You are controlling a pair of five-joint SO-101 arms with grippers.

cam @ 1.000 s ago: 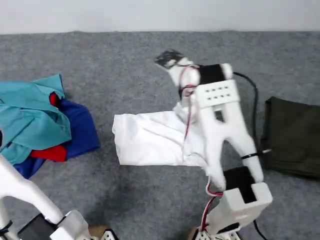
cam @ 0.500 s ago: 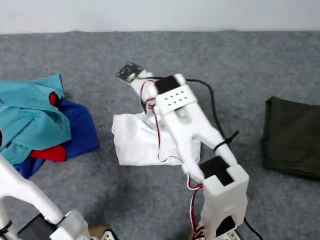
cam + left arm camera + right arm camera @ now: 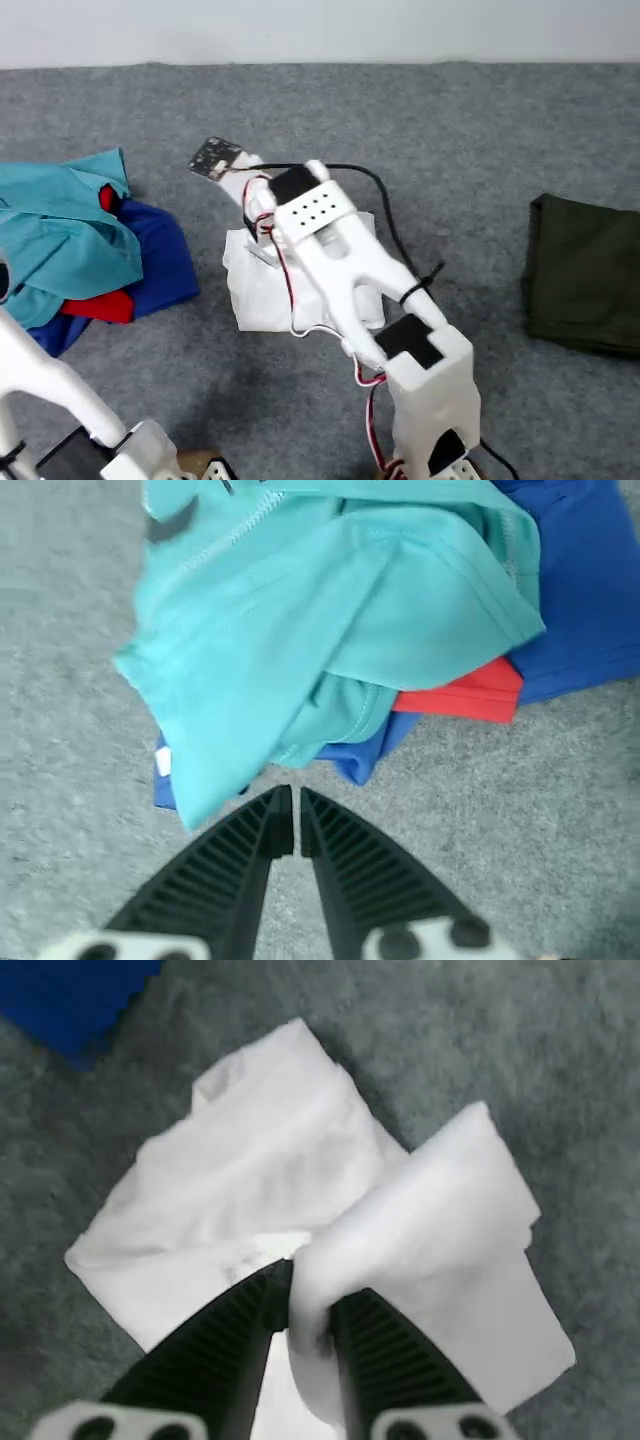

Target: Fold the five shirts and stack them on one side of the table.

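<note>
While the right hand (image 3: 305,1295) is clamped on a raised fold of the soft white shirt (image 3: 250,290), that shirt lies half-doubled near the middle of the grey carpet-like bench (image 3: 450,130). One flap is lifted over the flat layer beneath.

Left hand (image 3: 296,815): jaws drawn almost together, nothing between them. It hangs over bare bench just beside the edge of the loose pile.

Pile, at one side of the bench: crumpled teal shirt (image 3: 60,230) on top, with a red garment (image 3: 100,305) and a blue shirt (image 3: 165,260) showing under it. A folded dark green shirt (image 3: 585,275) sits at the opposite side, well apart from the white shirt.

Judged stage: one shirt done, the white one mid-fold, and the pile unfolded.

Risks from here:
- The pinch takes only a narrow ridge of cloth. If the flap is carried much farther, the fabric may slide out of the jaws and drop short, leaving a skewed fold.
- The lower layer is not pinned by anything. Friction between the layers could drag it along, bunching the whole shirt instead of doubling it.
- The lifted flap looks twisted, so releasing it as it stands would probably set a diagonal crease.
- The right arm and its cable pass low over the cloth and could snag or rumple it.
</note>
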